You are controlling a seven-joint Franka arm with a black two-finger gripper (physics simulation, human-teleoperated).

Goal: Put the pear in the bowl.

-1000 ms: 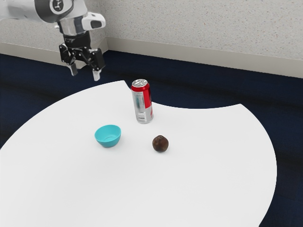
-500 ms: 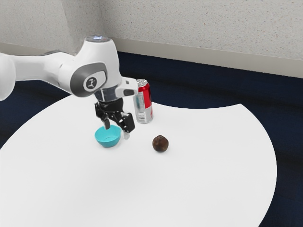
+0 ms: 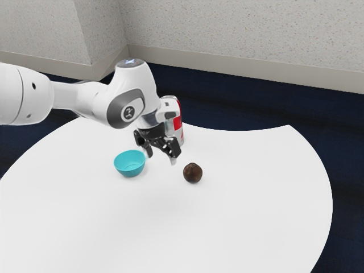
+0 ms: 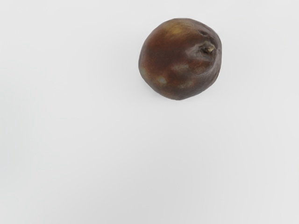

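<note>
The white bench (image 3: 244,227) is carrying everything here, and the arm (image 3: 85,99) is spanning its far side from the exterior view's left. Behind the wrist, the can (image 3: 178,123) is standing upright and partly hidden; the arm could be risking a knock there if it swings wide to the far side on its way down or back. The hand (image 3: 161,157) is hanging above the bench, jaws standing wide apart, and is holding and touching nothing. The bowl (image 3: 129,165) is sitting upright and empty toward the exterior view's left; a low carry could be catching its rim and tipping it. The pear (image 3: 193,173) is lying on the bare bench toward the exterior view's right, well apart from the bowl. Being so round, it could be rolling off if one jaw pushes it first, or slipping out if the grip is landing off-centre.
</note>
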